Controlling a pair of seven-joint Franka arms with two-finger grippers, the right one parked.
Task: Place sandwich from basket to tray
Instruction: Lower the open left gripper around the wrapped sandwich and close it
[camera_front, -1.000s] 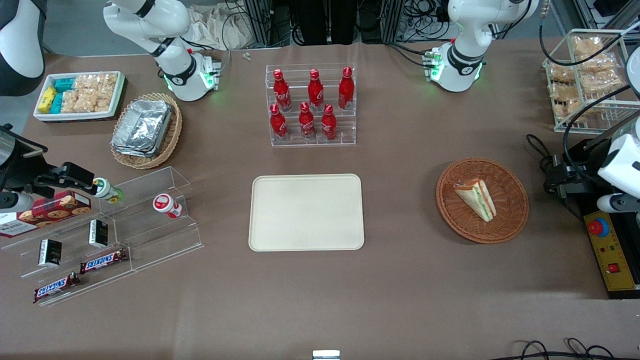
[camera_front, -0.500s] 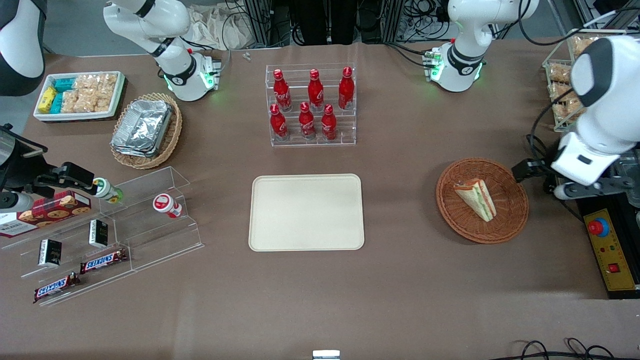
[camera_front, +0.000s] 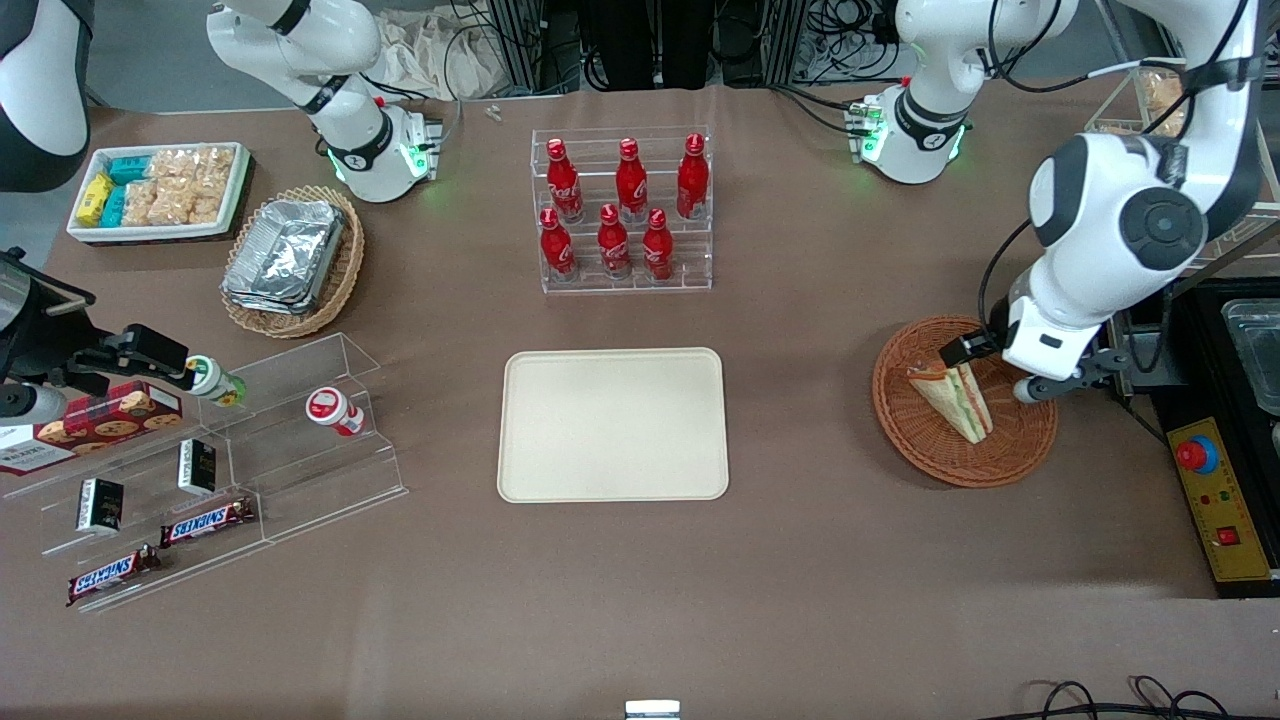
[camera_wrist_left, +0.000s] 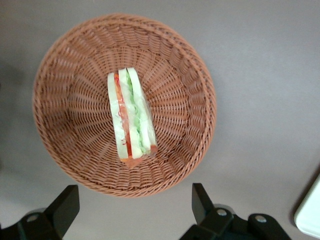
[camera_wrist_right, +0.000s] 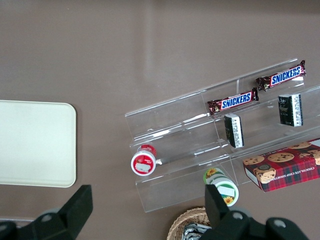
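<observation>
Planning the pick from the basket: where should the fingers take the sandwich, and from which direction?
Probably from straight above, where the open gripper hovers: one finger on each flat bread face of the sandwich, near its thick end. It stands on edge in the basket, so the faces are exposed.

A robotics lab is shown, staged as a snack shop: arm bases (camera_front: 925, 125) are bolted to a brown-covered table (camera_front: 800, 580), cables (camera_front: 850, 30) are trailed at its edge, an emergency-stop box (camera_front: 1215, 490) is set alongside, and acrylic racks (camera_front: 625, 215) are stocked.

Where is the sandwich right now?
The sandwich lies in the round wicker basket toward the working arm's end of the table, beside the tray, with the open gripper hovering above it.
</observation>
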